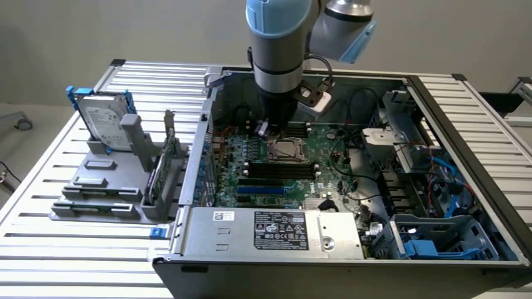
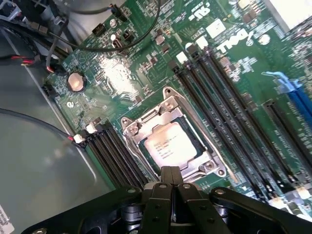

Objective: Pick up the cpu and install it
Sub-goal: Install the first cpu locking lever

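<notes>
The cpu, a small square chip with a pale silvery top, lies flat inside the metal-framed socket on the green motherboard. My gripper is shut, its two black fingers pressed together with nothing between them, just above the socket's near edge and apart from the chip. In the exterior view the arm reaches down into the open computer case, with the gripper just off the socket, toward the exterior view's left.
Black memory slots flank the socket. A power supply fills the case's front and cables crowd its side at the exterior view's right. A hard drive stands in a grey holder outside the case.
</notes>
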{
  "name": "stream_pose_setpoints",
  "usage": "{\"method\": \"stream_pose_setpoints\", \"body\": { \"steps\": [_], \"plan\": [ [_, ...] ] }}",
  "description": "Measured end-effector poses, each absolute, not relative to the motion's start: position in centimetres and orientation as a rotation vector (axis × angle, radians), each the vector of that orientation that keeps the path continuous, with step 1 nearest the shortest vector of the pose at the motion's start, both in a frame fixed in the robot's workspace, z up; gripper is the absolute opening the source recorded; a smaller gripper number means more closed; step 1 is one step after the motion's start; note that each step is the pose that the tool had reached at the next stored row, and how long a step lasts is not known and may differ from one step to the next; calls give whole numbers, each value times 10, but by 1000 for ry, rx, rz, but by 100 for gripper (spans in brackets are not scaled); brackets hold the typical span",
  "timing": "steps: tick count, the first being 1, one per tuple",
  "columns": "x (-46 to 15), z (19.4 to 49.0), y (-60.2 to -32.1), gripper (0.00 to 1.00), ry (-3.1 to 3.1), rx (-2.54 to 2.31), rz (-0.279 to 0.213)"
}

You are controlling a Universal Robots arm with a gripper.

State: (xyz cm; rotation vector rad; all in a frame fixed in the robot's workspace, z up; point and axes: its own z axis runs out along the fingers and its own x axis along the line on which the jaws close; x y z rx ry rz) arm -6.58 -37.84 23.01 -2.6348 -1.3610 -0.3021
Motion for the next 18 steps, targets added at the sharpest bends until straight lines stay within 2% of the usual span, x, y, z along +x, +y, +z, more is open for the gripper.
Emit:
{"method": "stream_pose_setpoints", "body": {
  "steps": [13, 18],
  "plan": [
    [-68, 248, -414, 11, -1350, -2633, -278],
    [-70, 249, -422, 11, -1336, -2626, -238]
  ]
}}
